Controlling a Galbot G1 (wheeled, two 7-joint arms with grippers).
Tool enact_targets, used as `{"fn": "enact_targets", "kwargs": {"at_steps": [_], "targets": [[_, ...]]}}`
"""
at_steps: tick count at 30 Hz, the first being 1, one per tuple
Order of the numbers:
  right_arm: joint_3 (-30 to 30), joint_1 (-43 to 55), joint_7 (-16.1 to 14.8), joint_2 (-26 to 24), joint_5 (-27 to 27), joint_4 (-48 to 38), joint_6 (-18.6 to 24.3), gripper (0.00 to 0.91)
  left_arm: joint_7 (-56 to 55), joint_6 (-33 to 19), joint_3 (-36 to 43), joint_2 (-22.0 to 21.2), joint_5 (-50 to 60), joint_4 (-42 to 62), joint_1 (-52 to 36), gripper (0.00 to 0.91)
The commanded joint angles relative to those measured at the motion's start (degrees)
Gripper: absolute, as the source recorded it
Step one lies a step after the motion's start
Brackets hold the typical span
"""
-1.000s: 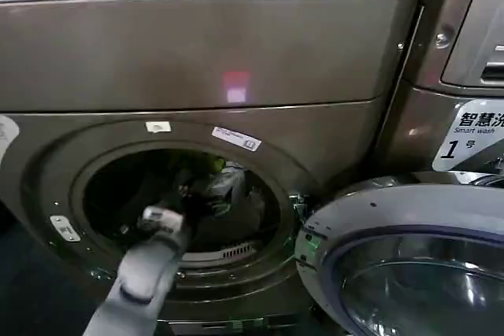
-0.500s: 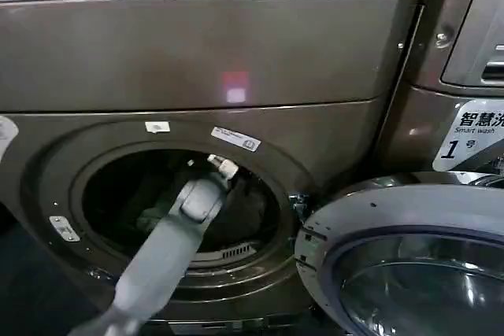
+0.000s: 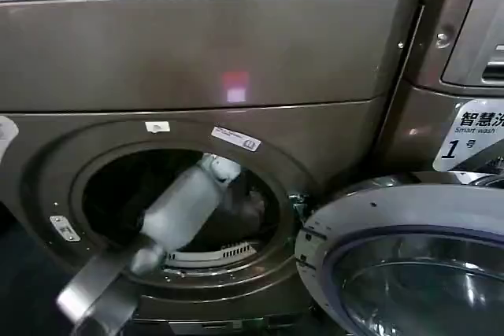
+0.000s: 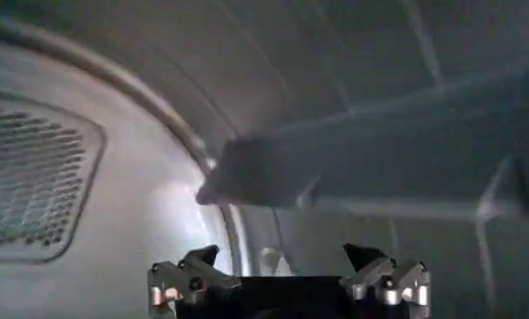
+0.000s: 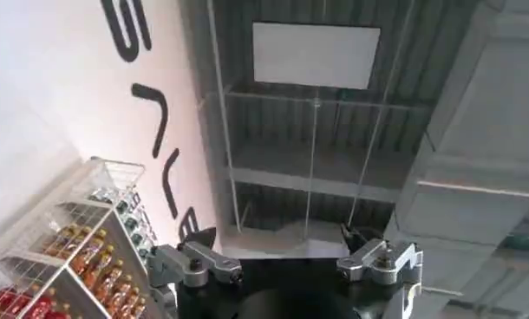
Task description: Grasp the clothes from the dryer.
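Apparently the job is only partly under way: in the head view the left arm reaches through the round port of the dryer (image 3: 197,60), at centre left of the frame, and nothing has been pulled out yet. Inside the drum, the left claw (image 4: 286,256) stands wide open with nothing between its fingers, facing bare drum wall. The clothes cannot be made out; if they lie in the drum, the arm and the dark interior hide them. Elsewhere, the right claw (image 5: 282,251) is parked, open and empty, pointing at a ceiling.
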Motion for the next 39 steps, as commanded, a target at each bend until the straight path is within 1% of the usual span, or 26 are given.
{"fn": "enact_targets", "kwargs": {"at_steps": [1,3,6,9,12,20,25,39], "targets": [[0.0,0.0,0.0,0.0,0.1,-0.2,0.2,0.907,16.7,-13.6,9.6,-1.7,10.9,20.9,-13.3,0.907],[0.0,-0.1,0.0,0.0,0.2,-0.1,0.1,0.907,19.7,-15.7,10.2,-1.8,11.1,22.7,-14.3,0.907],[0.0,-0.2,0.0,-0.1,0.3,0.0,0.1,0.907,23.5,-17.3,10.8,-1.9,11.9,24.3,-14.9,0.907],[-0.1,-0.2,-0.1,-0.1,0.4,0.0,0.1,0.907,25.3,-19.7,11.3,-2.0,13.8,25.5,-15.2,0.907],[-0.2,-0.3,-0.1,0.0,0.4,0.1,0.1,0.907,27.8,-19.3,11.8,-2.0,12.5,26.1,-15.6,0.907],[0.1,-0.6,-0.2,0.0,0.6,0.8,0.0,0.907,31.6,-18.6,11.8,-2.1,14.8,26.8,-16.1,0.907],[0.2,-0.7,-0.2,0.2,0.9,1.1,0.0,0.907,32.8,-19.4,11.8,-2.2,16.0,27.7,-15.9,0.907],[0.2,-1.0,-0.3,1.0,1.5,1.9,-0.1,0.907,33.3,-20.6,12.6,-0.6,19.0,25.4,-10.8,0.907]]}}
